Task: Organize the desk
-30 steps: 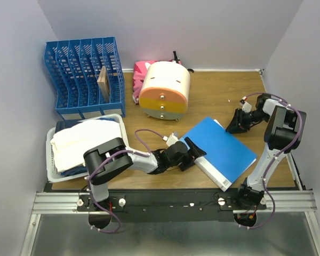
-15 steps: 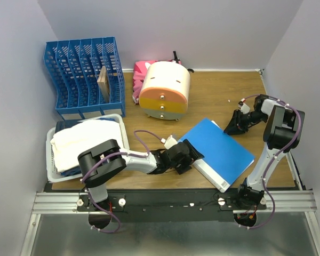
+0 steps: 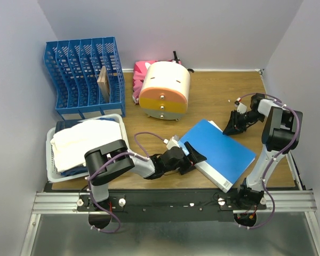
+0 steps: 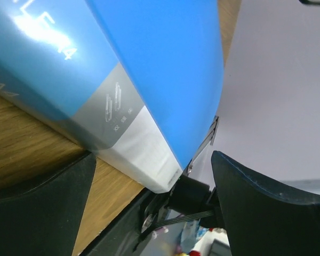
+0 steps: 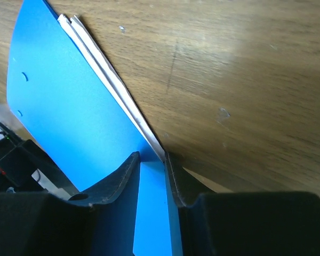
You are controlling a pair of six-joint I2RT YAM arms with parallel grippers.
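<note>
The blue folder was reckoned stiff and slick, best pinched edgewise. The left gripper was spread wide at its corner; whether the right gripper was clamped couldn't be told.

Bare desk behind blue binder

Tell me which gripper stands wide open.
The left gripper: its fingers stand far apart on either side of the folder's near edge. The right gripper has its fingers close together at the folder's far edge.
</note>
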